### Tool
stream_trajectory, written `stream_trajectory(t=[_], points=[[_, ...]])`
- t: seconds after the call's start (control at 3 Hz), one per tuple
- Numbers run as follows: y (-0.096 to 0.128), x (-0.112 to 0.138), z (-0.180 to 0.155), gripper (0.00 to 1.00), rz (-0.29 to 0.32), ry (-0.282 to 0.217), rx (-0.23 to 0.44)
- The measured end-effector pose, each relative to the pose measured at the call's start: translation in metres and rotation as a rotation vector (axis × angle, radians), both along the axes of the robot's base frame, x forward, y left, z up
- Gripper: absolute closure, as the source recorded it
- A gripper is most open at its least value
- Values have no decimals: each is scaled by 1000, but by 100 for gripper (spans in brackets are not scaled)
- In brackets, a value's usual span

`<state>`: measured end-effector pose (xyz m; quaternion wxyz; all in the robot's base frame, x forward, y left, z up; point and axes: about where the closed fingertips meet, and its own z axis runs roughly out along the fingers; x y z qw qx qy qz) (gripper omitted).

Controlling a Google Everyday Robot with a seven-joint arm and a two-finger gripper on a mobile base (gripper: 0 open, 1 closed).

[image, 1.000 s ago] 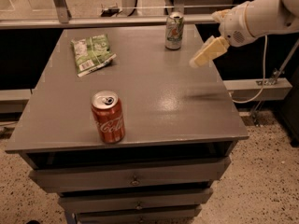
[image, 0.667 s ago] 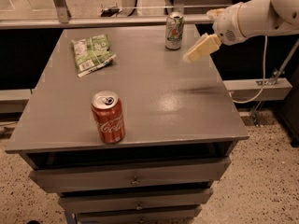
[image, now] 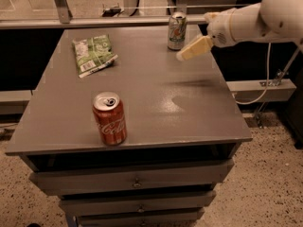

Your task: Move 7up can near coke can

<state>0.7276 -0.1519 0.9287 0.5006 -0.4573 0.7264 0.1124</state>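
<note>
At the table's (image: 156,86) far edge the 7up can (image: 177,30) stands upright, well apart from the coke can (image: 110,118) near the front. The gripper (image: 190,50) hovers just beside it, fully open. This looks like the reach, and a grasp should come next.

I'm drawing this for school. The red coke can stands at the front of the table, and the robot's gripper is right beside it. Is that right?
Not quite. The camera view shows the gripper beside the 7up can at the back; the coke can does stand at the front.
</note>
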Motion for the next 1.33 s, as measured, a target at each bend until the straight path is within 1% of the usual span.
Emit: stream_trajectory(t=[0.33, 0.67, 1.0, 1.33], points=[[12, 37, -17, 0, -40, -13, 96], [23, 66, -30, 0, -65, -17, 159], [31, 91, -37, 0, -77, -33, 207], [33, 107, -36, 0, -88, -58, 238]])
